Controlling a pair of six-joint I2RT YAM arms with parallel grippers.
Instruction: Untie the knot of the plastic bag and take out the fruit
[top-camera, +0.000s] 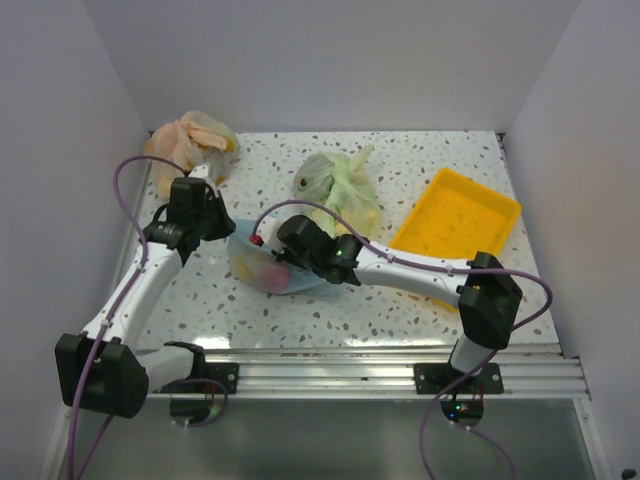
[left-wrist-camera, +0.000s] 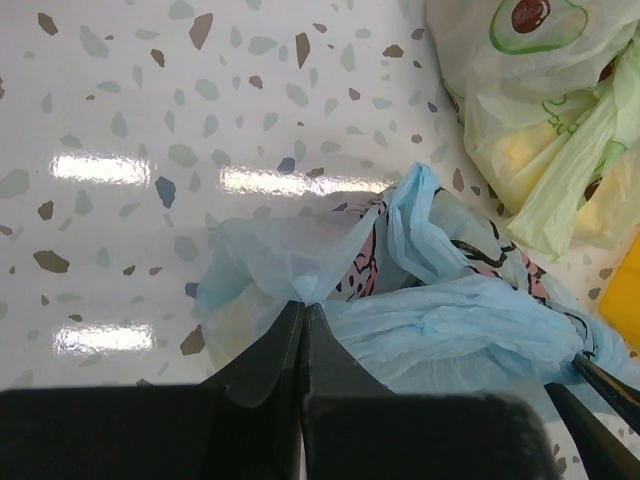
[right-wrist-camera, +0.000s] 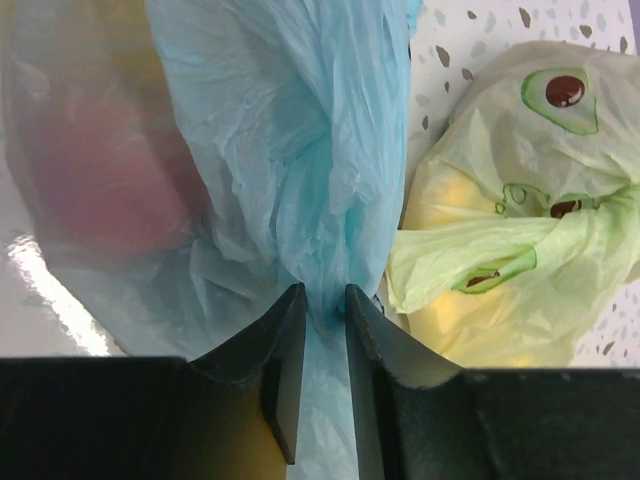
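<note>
From the overhead camera I see the blue bag (top-camera: 268, 268) lying on the speckled table (top-camera: 420, 160) near the front edge, between my two arms. The left gripper (left-wrist-camera: 304, 310) has its jaws pressed together on a gathered fold of the bag's thin plastic at its left edge, and the film puckers to a point right at the tips. The right gripper (right-wrist-camera: 325, 295) comes in from the other side. Its jaws stand a narrow way apart with the bag's twisted tail (right-wrist-camera: 320, 245) running down between them, not yet pinched. I cannot tell whether that tail is tied. A reddish fruit (right-wrist-camera: 90, 180) shows through the plastic as a blur, inside the bag to the left of the tail, and the overhead view hints at something yellow beside it. In the left wrist view the printed patch (left-wrist-camera: 360, 275) faces the camera, crumpled into the folds. A green bag (top-camera: 340, 185) with avocado prints sits just behind the blue one, a yellow tray (top-camera: 455, 215) lies to the right, and an orange bag (top-camera: 190, 140) rests in the far left corner.
</note>
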